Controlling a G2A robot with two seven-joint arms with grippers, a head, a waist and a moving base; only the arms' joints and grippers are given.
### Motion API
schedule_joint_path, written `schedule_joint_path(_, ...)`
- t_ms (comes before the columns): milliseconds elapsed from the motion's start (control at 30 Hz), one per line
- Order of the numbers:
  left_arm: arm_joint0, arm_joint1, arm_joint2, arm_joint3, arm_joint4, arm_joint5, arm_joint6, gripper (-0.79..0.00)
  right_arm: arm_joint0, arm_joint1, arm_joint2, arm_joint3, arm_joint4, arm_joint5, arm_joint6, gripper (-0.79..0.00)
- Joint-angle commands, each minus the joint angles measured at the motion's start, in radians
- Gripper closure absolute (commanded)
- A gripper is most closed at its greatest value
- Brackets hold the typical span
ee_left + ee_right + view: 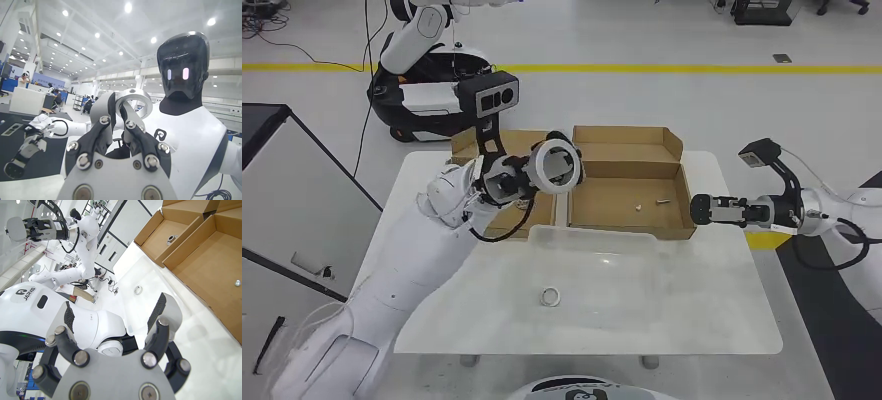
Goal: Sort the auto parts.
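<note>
1. Left wrist view gives us the grasp: the left gripper [118, 107] is clamped on a metal collar [134, 102]. One finger [123, 113] passes through its bore and the other presses its outer wall.
2. We judge the step in hand as carrying a picked part to its bin. In the top view the collar hangs raised over the cardboard box [517, 140] beneath those fingers, not yet let go.
3. The next move, as we judge it, calls for settling which box suits a collar. The fingers would then go down toward its floor and part, so the collar slips off the inner finger without snagging.
4. The right gripper [115, 311] has its fingers spread wide with nothing between them. It hangs just beside the outer wall of the second box [627, 135].
5. Right wrist view adds what the upward-facing left wrist view leaves out. A small ring [137, 289] lies in the clear tray [147, 273] just beyond the open fingertips. Farther off, we see a flanged part [171, 239] in one box and a bolt [237, 283] in the other.
</note>
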Motion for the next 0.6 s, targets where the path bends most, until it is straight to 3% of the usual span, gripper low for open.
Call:
schedule_joint_path(0,-0.003,0.004,0.01,-0.011,-0.033,-0.012,0.013,0.0,0.0,0.0,0.0,0.0,0.0,0.0,0.0,-0.785)
schedule_joint_path(300,-0.002,0.011,0.007,-0.089,-0.205,0.003,-0.003,0.0,0.0,0.0,0.0,0.0,0.0,0.0,0.0,-0.785)
schedule_joint_path(567,0.026,-0.005,-0.053,-0.088,-0.243,0.078,-0.078,0.0,0.0,0.0,0.0,0.0,0.0,0.0,0.0,-0.785)
